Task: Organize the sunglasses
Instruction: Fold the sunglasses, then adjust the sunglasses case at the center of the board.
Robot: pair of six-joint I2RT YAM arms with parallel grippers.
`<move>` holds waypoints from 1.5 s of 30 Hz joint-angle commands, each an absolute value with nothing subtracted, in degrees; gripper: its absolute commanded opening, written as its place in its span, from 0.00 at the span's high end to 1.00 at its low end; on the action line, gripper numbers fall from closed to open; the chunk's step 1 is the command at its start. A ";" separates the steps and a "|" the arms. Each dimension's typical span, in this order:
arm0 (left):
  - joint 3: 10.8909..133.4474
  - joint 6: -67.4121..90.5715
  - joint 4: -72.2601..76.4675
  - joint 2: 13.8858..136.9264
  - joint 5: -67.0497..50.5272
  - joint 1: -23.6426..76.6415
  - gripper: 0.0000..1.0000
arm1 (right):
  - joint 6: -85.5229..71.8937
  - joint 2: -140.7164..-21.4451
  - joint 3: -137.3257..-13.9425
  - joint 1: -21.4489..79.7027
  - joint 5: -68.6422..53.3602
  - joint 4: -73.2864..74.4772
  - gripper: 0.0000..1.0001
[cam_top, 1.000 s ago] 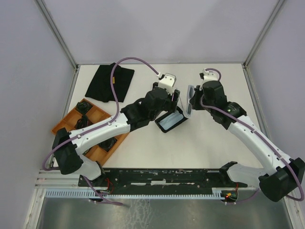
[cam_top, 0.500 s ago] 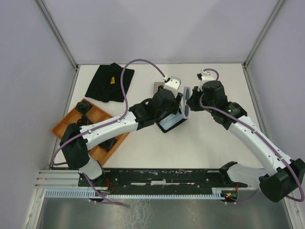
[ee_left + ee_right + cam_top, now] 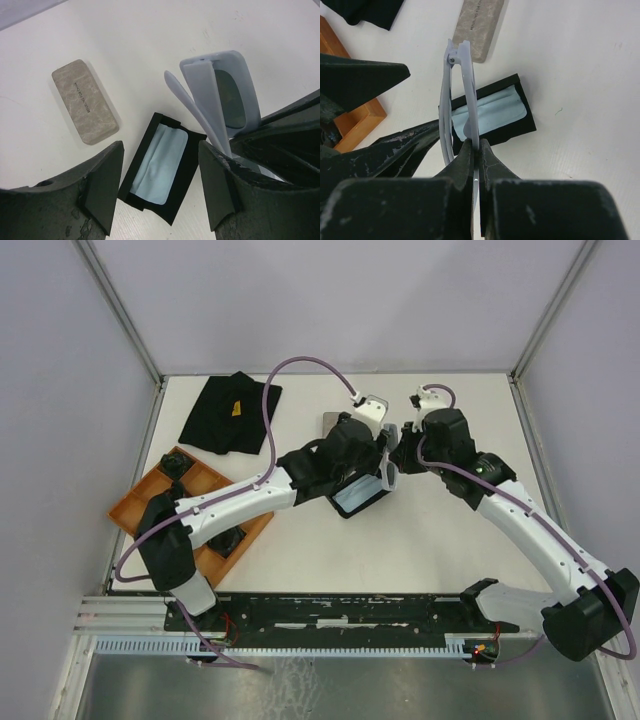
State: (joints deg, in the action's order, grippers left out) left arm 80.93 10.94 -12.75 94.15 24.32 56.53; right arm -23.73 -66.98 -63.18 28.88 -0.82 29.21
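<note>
My right gripper (image 3: 476, 147) is shut on the frame of the pale lavender sunglasses (image 3: 460, 85) and holds them on edge above the table. They also show in the top view (image 3: 388, 458) and the left wrist view (image 3: 220, 95), with their arms partly swung out. My left gripper (image 3: 160, 150) is open and empty, its right finger (image 3: 220, 185) close beside the glasses' arms. Below lies an open black case with a light blue cloth (image 3: 162, 167), also seen from the right wrist (image 3: 492, 112). I cannot make out the black-framed pair.
A grey oblong case (image 3: 85, 101) lies shut on the table behind the open case, also in the right wrist view (image 3: 481, 25). An orange tray (image 3: 150, 490) with dark items stands at the left. A black cloth (image 3: 230, 412) lies at the back left.
My left gripper has moved right and a little away from me, up to the lavender sunglasses. My right gripper has brought the glasses slightly left toward it.
</note>
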 commanded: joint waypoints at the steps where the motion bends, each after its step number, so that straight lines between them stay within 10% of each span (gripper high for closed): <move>1: 79.38 9.68 -10.36 92.79 23.90 54.64 0.31 | -24.52 -64.66 -63.66 28.96 8.71 29.73 1.00; 20: 71.35 4.30 -6.14 100.92 1.41 43.23 0.18 | -26.44 -59.86 -53.41 24.86 5.69 35.13 1.00; 45: 77.63 4.19 -8.39 114.11 -7.03 40.35 0.44 | -25.32 -59.94 -53.18 24.61 4.99 36.43 1.00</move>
State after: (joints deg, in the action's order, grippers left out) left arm 75.37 6.68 -9.32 113.58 -4.89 40.60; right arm -25.74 -60.58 -52.77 24.95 4.99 37.41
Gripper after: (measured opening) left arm 0.579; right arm 0.022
